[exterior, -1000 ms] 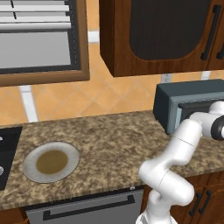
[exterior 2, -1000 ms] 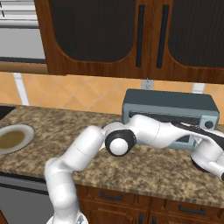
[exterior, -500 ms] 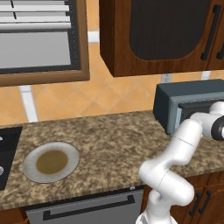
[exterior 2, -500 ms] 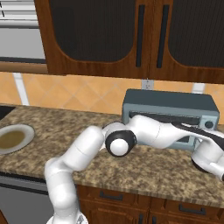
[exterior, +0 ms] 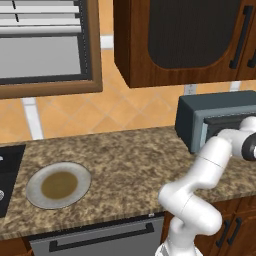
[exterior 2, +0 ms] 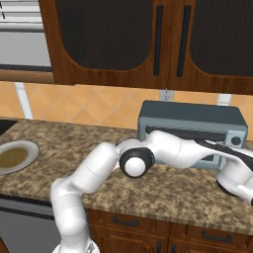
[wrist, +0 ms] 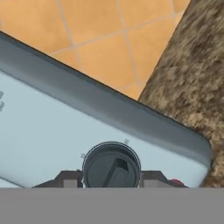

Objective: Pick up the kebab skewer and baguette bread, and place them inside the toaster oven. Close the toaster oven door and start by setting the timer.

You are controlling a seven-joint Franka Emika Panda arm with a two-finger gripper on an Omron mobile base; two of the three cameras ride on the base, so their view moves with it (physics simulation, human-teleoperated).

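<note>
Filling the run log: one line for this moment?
stage: timer | pincer: shut on timer knob | toaster oven door: closed | plate: no food on it

A speckled brown granite tabletop (exterior: 125,160) runs the width of the kitchen and serves as the landmark here. Behind it the wall (exterior: 130,107) is tiled in orange squares set diagonally, with pale grout lines. Above the tabletop hang dark wooden wall cabinets (exterior 2: 148,44) with dark inset panels and black bar handles. To the cabinets' left, over the tabletop's far left stretch, sits a wood-framed window (exterior: 45,45) with white blinds. A white outlet (exterior 2: 166,95) is on the tiles just below the cabinets. Under the tabletop's front edge are wooden drawers (exterior 2: 148,225) and a grey appliance front (exterior: 100,240) with a dark handle. A black cooktop (exterior: 7,175) lies at the tabletop's left end.
</note>
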